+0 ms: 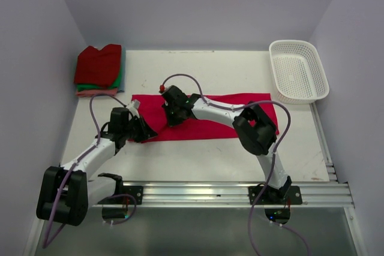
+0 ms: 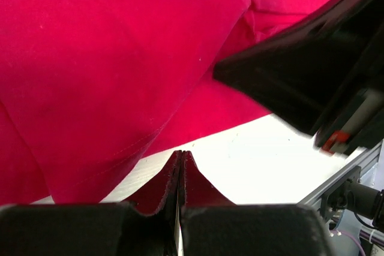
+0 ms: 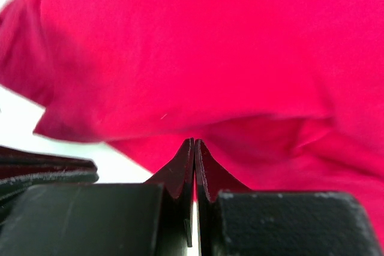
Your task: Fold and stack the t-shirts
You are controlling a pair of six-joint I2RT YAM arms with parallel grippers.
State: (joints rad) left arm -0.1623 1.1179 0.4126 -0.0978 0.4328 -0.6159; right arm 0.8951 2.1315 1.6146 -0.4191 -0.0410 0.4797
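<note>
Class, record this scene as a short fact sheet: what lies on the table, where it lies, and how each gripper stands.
Pink shirt: folded into a long strip, lying across the middle of the table
Stack: folded shirts in the far left corner, a dark red one on top
Basket: white, in the far right corner
Left gripper: shut, at the strip's left end
Right gripper: shut, over the strip's left part

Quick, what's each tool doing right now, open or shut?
Left tool: shut, nothing visibly held.
Right tool: shut, tips at the crimson t-shirt; grip unclear.
</note>
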